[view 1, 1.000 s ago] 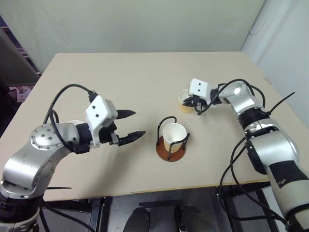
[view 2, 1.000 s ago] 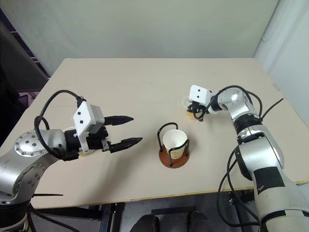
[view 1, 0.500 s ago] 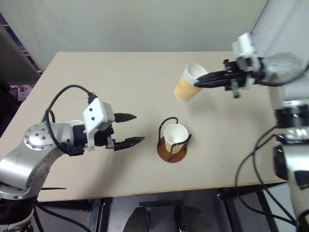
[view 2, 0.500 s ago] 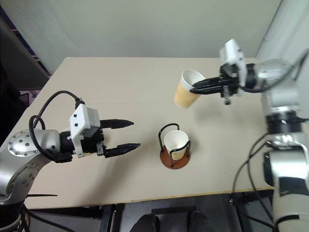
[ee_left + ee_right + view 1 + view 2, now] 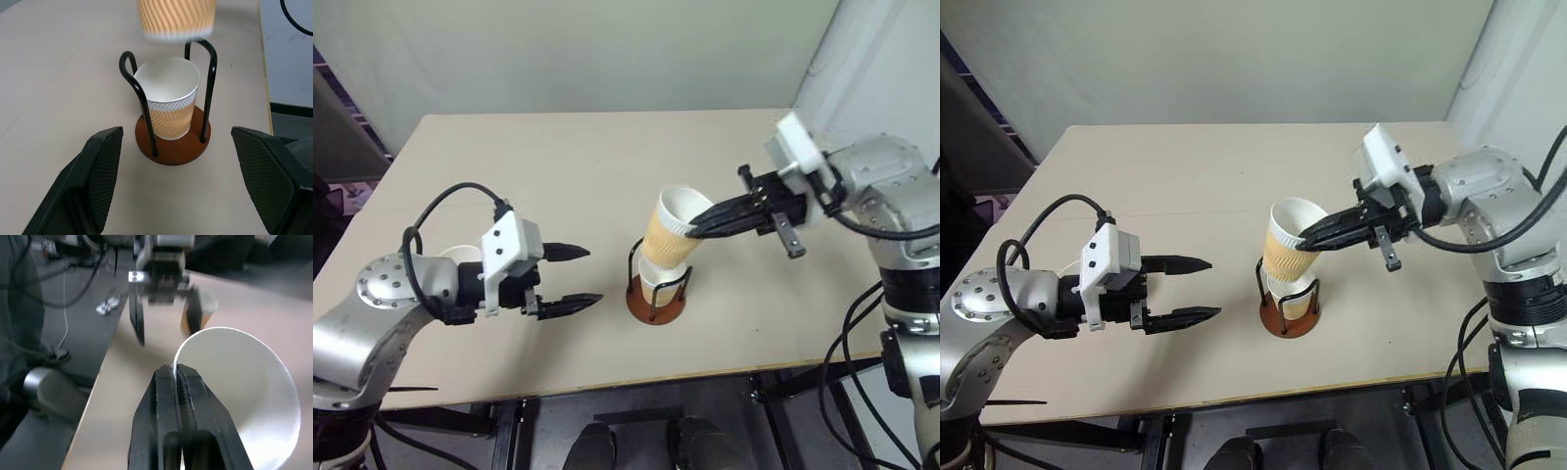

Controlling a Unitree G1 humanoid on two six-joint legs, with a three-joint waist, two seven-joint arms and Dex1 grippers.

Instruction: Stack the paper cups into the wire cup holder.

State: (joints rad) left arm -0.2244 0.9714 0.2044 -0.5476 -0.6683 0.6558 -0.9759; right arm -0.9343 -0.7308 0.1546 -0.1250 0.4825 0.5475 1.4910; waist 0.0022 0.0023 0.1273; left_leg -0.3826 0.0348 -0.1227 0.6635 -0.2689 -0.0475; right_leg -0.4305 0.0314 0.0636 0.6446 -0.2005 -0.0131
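right gripper (image 5: 1304, 238) pinches tilted paper cup (image 5: 672, 230) rim | centre, over wire cup holder (image 5: 658, 297) | risk: tilt catches wire, cup jams | left gripper (image 5: 583, 276) spread, empty

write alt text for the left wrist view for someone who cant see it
A paper cup stands in the wire cup holder on a tan table. A second cup's base hangs just above it. The left gripper is open in the foreground.

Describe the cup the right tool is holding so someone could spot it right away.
On the beige table, find the wire cup holder with one cup seated in it. The held cup hangs tilted just above, pinched by its rim in the right tool; it alone is off the table.
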